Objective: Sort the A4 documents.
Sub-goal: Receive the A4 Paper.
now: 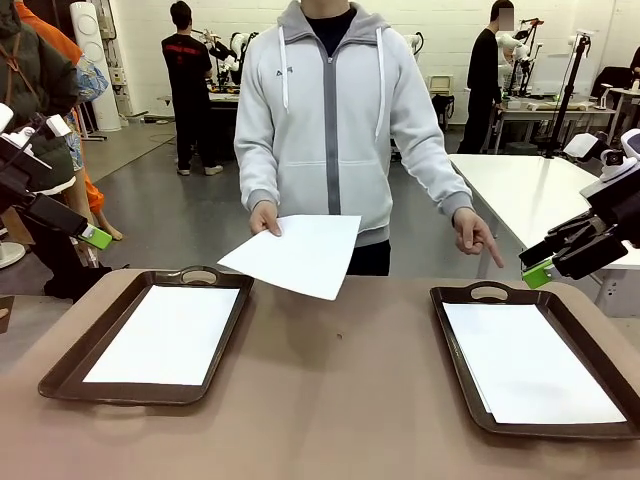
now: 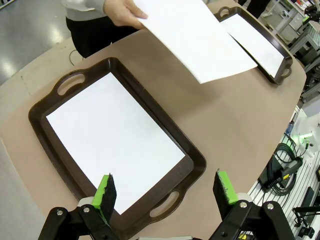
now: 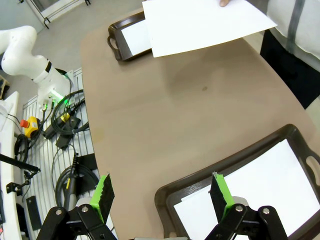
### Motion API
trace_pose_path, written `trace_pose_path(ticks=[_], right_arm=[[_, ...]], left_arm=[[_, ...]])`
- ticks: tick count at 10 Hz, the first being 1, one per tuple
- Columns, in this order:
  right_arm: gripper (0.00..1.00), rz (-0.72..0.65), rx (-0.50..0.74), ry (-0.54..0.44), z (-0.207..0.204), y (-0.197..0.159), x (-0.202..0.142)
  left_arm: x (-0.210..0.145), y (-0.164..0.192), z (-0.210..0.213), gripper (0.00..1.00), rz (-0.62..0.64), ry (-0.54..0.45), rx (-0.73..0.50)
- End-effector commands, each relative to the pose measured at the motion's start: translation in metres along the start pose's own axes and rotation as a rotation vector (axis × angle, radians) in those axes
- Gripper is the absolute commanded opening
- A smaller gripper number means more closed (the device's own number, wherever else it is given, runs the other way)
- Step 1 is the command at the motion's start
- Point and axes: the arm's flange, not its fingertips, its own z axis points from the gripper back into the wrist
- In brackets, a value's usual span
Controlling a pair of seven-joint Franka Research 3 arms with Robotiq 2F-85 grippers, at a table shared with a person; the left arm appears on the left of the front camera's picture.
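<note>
Across the table (image 1: 340,400) from you, the person's hand (image 1: 264,217) holds one blank A4 sheet (image 1: 295,254) out above the tabletop, between the two brown trays. The left tray (image 1: 70,365) carries a sheet (image 1: 165,335); the right tray (image 1: 455,345) carries more paper (image 1: 530,365) (at least two edges show in the right wrist view). Your left gripper (image 2: 165,192) and right gripper (image 3: 161,195) both hang raised, jaws spread wide, holding nothing. The person's other hand (image 1: 474,234) points down toward the right tray.

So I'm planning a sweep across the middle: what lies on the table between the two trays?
Bare tabletop between the left tray and the right tray in the front view. The person's hand holds a sheet above its far part.
</note>
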Motion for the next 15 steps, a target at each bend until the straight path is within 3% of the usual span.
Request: trace_pose_path(ticks=[1,4,7,10,15], right_arm=[[1.0,0.0,0.003,0.007,-0.001,0.001,-0.001],[1.0,0.0,0.0,0.0,0.0,0.0,0.0],[1.0,-0.149,0.062,-0.039,-0.018,-0.018,0.003],[1.0,-0.406,0.179,-0.151,-0.04,-0.05,0.005],[1.0,-0.803,0.254,-0.304,-0.105,-0.117,-0.004]], left_arm=[[0.0,0.0,0.0,1.0,-0.002,0.0,0.0],[0.0,0.0,0.0,1.0,-0.002,0.0,0.0],[0.0,0.0,0.0,1.0,-0.002,0.0,0.0],[0.0,0.0,0.0,1.0,-0.002,0.0,0.0],[0.0,0.0,0.0,1.0,-0.002,0.0,0.0]])
